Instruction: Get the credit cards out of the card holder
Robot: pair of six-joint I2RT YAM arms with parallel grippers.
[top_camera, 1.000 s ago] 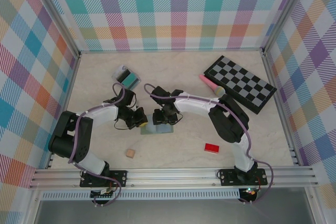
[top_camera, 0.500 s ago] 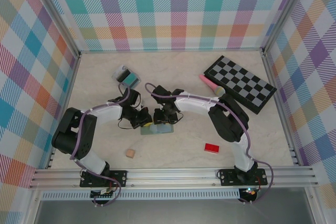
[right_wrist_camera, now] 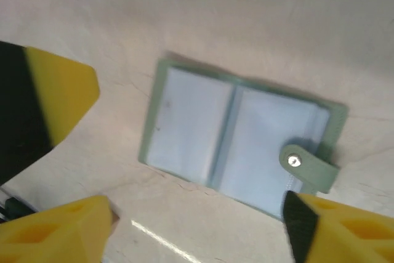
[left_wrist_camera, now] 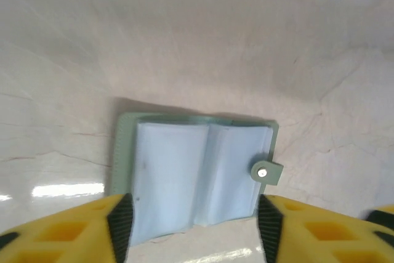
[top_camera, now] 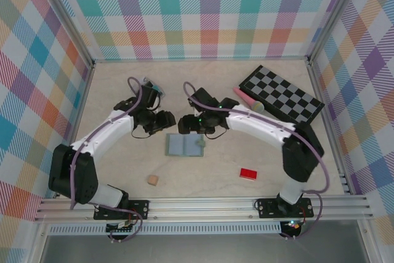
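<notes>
Both arms have backed off the card holder point(top_camera: 184, 145), which lies open and flat just beneath the left gripper point(top_camera: 165, 121) and right gripper point(top_camera: 184, 125), both wide and empty; it looks light, floppy and slick, so I'd pinch a cover edge.

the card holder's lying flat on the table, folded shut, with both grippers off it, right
Not folded shut: the left wrist view shows the card holder spread open, flat on the table, with the left gripper and right gripper off it.

The table point(top_camera: 209, 75) bears the open card holder point(top_camera: 184, 145); a red block point(top_camera: 248, 173) right of it, a wooden cube point(top_camera: 152, 180) left.
</notes>
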